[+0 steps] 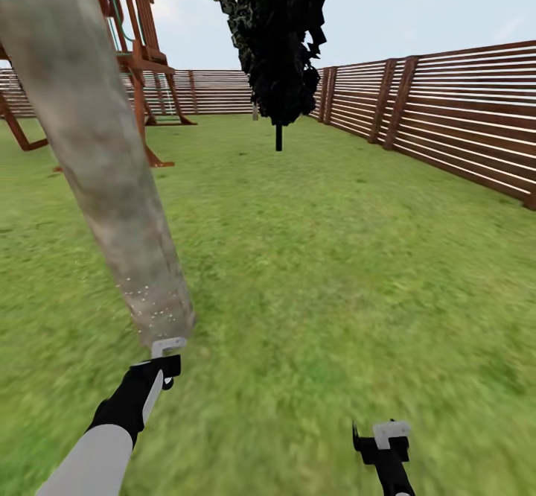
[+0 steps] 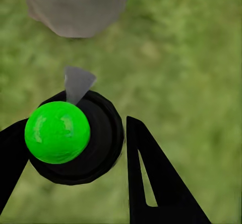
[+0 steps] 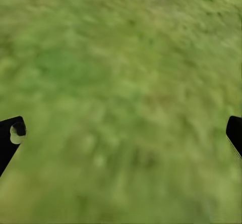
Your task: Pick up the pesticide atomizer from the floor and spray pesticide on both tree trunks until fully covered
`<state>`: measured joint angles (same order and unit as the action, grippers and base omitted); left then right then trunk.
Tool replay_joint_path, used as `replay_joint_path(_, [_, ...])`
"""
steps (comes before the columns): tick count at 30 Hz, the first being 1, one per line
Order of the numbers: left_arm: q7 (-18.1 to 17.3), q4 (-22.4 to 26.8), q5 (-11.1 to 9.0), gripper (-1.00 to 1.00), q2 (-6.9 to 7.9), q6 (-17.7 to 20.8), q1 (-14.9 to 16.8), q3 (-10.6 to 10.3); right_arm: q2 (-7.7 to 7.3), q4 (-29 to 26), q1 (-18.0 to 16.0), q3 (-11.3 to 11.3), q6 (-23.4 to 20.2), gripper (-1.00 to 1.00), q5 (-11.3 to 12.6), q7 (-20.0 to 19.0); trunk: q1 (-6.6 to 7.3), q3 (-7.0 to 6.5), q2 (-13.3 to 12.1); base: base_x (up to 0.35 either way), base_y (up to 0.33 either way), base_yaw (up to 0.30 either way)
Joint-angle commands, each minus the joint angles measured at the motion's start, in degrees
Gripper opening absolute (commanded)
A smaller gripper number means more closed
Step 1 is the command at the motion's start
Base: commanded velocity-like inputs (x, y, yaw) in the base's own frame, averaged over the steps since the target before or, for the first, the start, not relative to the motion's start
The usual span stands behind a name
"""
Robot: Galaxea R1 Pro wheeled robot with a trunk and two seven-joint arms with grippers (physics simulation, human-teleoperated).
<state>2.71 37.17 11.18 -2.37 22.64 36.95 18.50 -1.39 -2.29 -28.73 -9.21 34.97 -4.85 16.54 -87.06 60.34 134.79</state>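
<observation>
left pincer (image 2: 75, 153): clamped on the pesticide atomizer (image 2: 75, 138), seen in the left wrist view as a black round body with a bright green ball top held between the two dark fingers (image 2: 156, 183). a grey cone-shaped nozzle or spray plume (image 2: 76, 82) projects from it toward the foot of the tree trunk (image 2: 75, 7). the hold appears chosen to aim the outlet at the bark, with the wrist kept low and close.

in the head view the left pincer (image 1: 165, 358) sits just beside the base of the tree trunk (image 1: 97, 153), which rises as a thick mottled grey-tan column leaning across the frame. small pale specks (image 1: 149, 310) dot the lower bark; judged to be pesticide deposit, confined to the bottom stretch, so most of the trunk is not yet covered.

right pincer (image 1: 381, 440): fingers apart and holding nothing, hanging low over the grass (image 1: 313, 258). the right wrist view shows two finger tips (image 3: 11, 135) at opposite edges with turf between them. it is kept well apart from the trunk, presumably to stay clear of the spraying.

surroundings: slatted wooden fence (image 1: 447, 116), a dark narrow cypress (image 1: 279, 34), a wooden play frame (image 1: 138, 49).

judgement: spraying of the first trunk is in hand; the second tree cannot be identified here.
</observation>
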Motion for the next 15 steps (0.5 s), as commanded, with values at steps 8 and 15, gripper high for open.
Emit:
replay_joint_path(8, [-0.2, 0.1, 0.6, -1.0, -0.11, 0.2, 0.0, 0.4, -0.01, 0.0, 0.0, -0.3, -0.1, 1.0, -0.5, 0.6, 0.0, 0.05, 0.0, 0.138, -0.275, 0.204])
replay_joint_path(15, [-0.2, 0.1, 0.7, -1.0, -0.1, 0.2, 0.0, 0.4, 0.03, 0.0, 0.0, -0.3, -0.1, 1.0, -0.5, 0.5, 0.0, 0.05, 0.0, 0.134, -0.275, 0.009])
